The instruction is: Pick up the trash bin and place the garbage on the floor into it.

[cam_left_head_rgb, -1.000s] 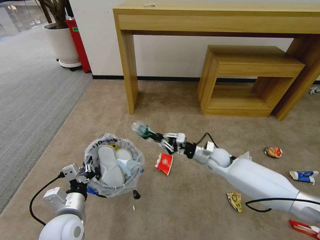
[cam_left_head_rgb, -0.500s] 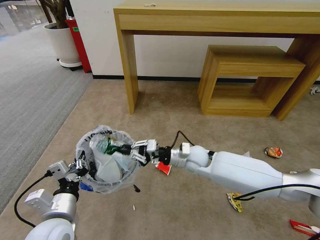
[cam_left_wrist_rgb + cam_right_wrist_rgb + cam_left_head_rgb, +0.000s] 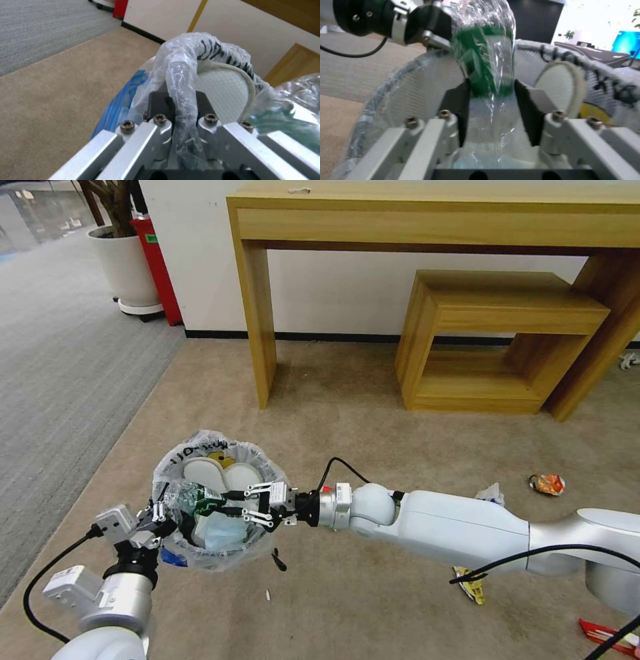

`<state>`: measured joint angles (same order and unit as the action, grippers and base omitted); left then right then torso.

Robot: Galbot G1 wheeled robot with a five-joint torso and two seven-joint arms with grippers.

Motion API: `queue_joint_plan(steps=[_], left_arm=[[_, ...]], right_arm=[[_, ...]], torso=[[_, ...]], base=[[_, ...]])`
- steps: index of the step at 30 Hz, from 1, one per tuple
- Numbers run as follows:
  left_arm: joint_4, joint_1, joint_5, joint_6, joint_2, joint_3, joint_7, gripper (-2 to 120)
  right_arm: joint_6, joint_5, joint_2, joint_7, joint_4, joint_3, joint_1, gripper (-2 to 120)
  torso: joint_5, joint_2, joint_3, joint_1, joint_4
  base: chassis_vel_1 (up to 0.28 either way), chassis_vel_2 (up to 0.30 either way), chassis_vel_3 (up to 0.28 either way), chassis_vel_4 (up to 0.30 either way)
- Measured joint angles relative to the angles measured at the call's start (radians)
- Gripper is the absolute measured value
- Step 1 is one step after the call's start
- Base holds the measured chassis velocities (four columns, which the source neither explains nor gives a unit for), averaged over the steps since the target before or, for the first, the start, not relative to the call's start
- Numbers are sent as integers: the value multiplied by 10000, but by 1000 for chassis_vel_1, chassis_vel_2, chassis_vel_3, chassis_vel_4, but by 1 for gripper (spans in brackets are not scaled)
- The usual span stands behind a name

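My left gripper (image 3: 160, 512) is shut on the near rim of the trash bin (image 3: 261, 463), a dark-blue bin with a printed clear liner, held above the floor (image 3: 373, 427). Its fingers pinch the bagged rim (image 3: 186, 50). Two white slippers (image 3: 200, 471) and a pale blue tissue (image 3: 223, 532) lie inside. My right gripper (image 3: 227, 503) reaches over the bin's mouth, opening to release a clear bottle with a green label (image 3: 190, 495). The pads (image 3: 528, 100) are parting from the bottle (image 3: 486, 50). On the carpet lie an orange wrapper (image 3: 548, 484), a yellow wrapper (image 3: 472, 587) and a red packet (image 3: 603, 633).
A tall wooden desk (image 3: 253, 313) and a low wooden shelf (image 3: 493, 340) stand against the wall ahead. A white planter (image 3: 127, 267) and a red object (image 3: 157, 260) are at the far left by the grey striped carpet (image 3: 60, 380). A small dark stick (image 3: 279, 561) lies beside the bin.
My right arm has swung left with the bottle, from above the carpet to over the bin's mouth. The left arm has shifted the bin slightly left.
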<state>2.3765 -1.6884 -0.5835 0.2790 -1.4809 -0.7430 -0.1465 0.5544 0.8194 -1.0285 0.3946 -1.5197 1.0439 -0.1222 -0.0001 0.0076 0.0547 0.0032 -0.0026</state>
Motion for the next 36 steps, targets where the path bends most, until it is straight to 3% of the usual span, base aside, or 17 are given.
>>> queue_joint_plan(steps=[13, 16, 19, 24, 25, 28, 33, 36], left_arm=[[-33, -175, 183, -63, -117, 63, 76, 3], [-148, -203, 237, -126, -113, 15, 111, 3], [-185, -209, 248, -136, -101, -1, 118, 3], [-293, -201, 319, -163, -113, 53, 150, 3], [-293, -201, 319, -163, -113, 53, 150, 3], [-389, -147, 382, -168, -138, 129, 166, 3], [-437, -122, 408, -174, -142, 144, 178, 3], [-509, -80, 438, -200, -151, 145, 207, 3]], right_arm=[[-53, 12, 207, -118, -340, -703, -281, 81], [-311, 188, 262, -645, -519, -1490, -573, 96], [-554, 378, 361, -1031, -610, -1916, -740, 99], [-1385, 973, 662, -2571, -590, -2748, -1533, 100], [-1385, 973, 662, -2571, -590, -2748, -1533, 100], [-1894, 1009, 774, -3997, -346, -2887, -2171, 100], [-2157, 1090, 759, -4948, -159, -2798, -2459, 100], [-3027, 1292, 400, -7027, 515, -2491, -2784, 100]], torso=[[1, 1, 0, 0, 1], [1, 0, 0, 0, 2], [1, 1, 0, 0, 2], [1, 1, 0, 0, 1], [1, 1, 0, 0, 1], [0, 1, -1, 0, -1], [2, 0, 0, 0, 0], [1, 1, 0, 0, 1]], base=[[0, 0, 0, 0], [0, 0, 0, 0], [0, 0, 0, 0], [0, 0, 0, 0], [0, 0, 0, 0], [0, 0, 0, 0], [0, 0, 0, 0], [0, 0, 0, 0]])
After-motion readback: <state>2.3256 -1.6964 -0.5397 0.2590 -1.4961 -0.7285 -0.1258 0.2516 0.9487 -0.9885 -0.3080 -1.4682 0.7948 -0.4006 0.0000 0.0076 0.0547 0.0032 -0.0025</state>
